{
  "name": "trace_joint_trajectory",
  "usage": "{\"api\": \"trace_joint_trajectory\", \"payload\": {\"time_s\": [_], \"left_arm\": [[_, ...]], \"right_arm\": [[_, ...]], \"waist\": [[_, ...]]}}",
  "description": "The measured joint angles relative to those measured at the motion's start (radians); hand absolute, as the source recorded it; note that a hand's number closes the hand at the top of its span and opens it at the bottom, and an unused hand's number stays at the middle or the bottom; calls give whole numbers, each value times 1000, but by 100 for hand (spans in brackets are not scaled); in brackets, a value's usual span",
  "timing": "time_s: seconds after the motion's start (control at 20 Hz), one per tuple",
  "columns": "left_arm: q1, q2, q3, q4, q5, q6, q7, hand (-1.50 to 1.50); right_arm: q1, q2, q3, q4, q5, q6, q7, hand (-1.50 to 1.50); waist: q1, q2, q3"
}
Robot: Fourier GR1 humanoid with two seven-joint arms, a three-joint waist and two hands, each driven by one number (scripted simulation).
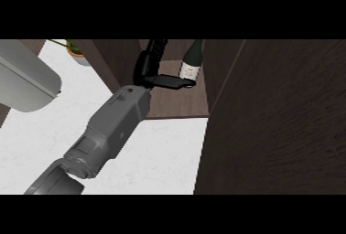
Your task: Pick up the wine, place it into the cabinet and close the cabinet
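Nearest the viewer: white desk (162, 151) top, with one grey forearm crossing it diagonally from lower left toward the cabinet (182, 105). Which arm this is cannot be told from the frame; by its entry at the left, judged the left. No second hand in view.

Middle: dark cabinet door (277, 114) stands open, filling the right side. A pale grey rounded object (27, 82) sits at the left edge.

Farther in: left robot hand (159, 75) is inside the cabinet opening, fingers stretched up along the left of the wine bottle (191, 64), thumb in front of its lower label. Reads as open, having let go of the bottle.

Bottle stands about upright on the cabinet floor or just above it; cannot tell which.

Farthest: potted plant (78, 55) at the back left.

Judgement: placement step nearly done. To do it well, withdraw straight back without brushing the bottle, then swing the door.
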Motion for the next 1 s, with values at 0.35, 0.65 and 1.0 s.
{"api": "trace_joint_trajectory", "payload": {"time_s": [0.35, 0.65, 1.0], "left_arm": [[41, -1, -31, -178, -39, 41, 87, -150], [150, -11, -120, -459, -73, 122, 199, -150], [330, -5, -260, -836, -98, 330, 336, -150]], "right_arm": [[11, -16, 0, -5, 11, -27, 16, -150], [31, -26, 5, -9, 24, -30, 8, -150], [6, -38, 26, -11, 34, -44, 21, -150]], "waist": [[42, -20, 3], [61, -29, 4], [58, -26, 4]]}}
